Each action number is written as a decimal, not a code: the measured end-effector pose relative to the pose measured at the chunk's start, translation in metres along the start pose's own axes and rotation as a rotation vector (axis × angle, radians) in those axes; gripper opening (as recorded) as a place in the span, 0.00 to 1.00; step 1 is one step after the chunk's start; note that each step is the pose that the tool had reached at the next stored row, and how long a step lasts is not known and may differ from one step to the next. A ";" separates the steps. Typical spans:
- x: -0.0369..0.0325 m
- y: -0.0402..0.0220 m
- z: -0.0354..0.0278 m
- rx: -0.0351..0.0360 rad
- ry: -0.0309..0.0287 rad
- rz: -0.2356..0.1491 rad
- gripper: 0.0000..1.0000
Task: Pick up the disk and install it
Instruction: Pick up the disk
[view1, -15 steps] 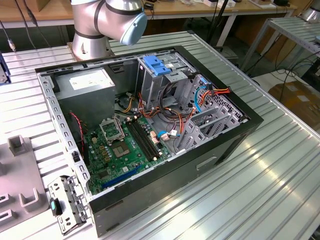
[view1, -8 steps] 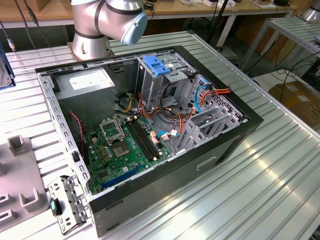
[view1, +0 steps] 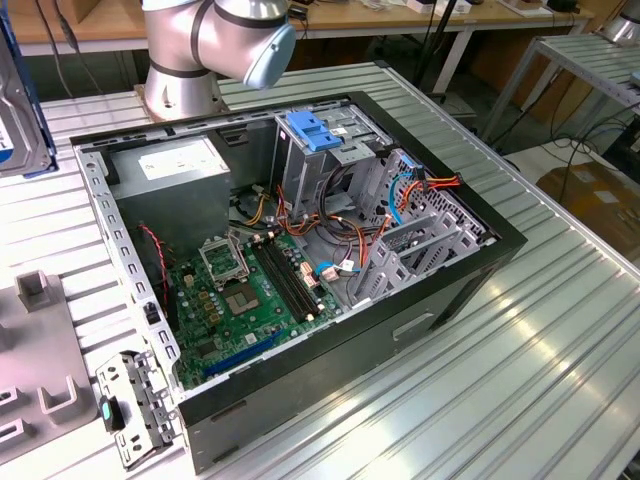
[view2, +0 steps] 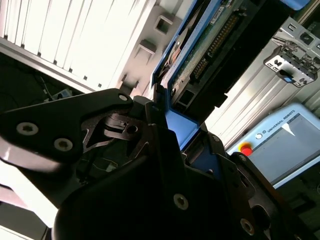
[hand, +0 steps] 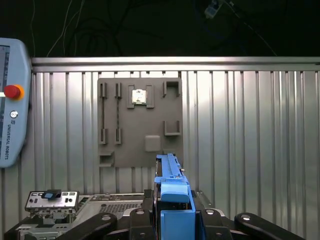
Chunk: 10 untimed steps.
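Note:
The disk (hand: 172, 192) stands edge-on between my gripper's (hand: 174, 217) black fingers in the first wrist view, its blue side rail facing the camera. In the second wrist view the disk (view2: 212, 42) shows its underside with the circuit board and connector, and its blue rail runs down into the gripper (view2: 172, 132), which is shut on it. In the exterior view a corner of the disk (view1: 14, 110), silver with a white label and a blue edge, hangs in the air at the exterior view's left edge, well left of the open computer case (view1: 480, 262).
The case holds a motherboard (view1: 245, 290), a grey power-supply box (view1: 170, 165), a drive cage with a blue latch plate (view1: 318, 130) and loose cables. A grey fixture plate (hand: 140, 120), a metal bracket (view1: 130, 405) and a teach pendant (hand: 10, 100) lie on the ribbed table.

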<state>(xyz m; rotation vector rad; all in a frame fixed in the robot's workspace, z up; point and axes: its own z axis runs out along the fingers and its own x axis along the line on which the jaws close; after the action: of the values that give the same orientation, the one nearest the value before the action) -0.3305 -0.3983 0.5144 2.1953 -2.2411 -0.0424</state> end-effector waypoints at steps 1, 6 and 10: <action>0.0003 -0.0026 -0.0001 -0.0001 0.0000 0.000 0.37; 0.0016 -0.0158 -0.0004 -0.0003 0.0000 0.000 0.37; 0.0021 -0.0274 -0.0007 -0.0006 0.0000 0.000 0.37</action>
<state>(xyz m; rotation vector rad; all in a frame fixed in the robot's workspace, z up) -0.3031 -0.4010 0.5144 2.1950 -2.2408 -0.0430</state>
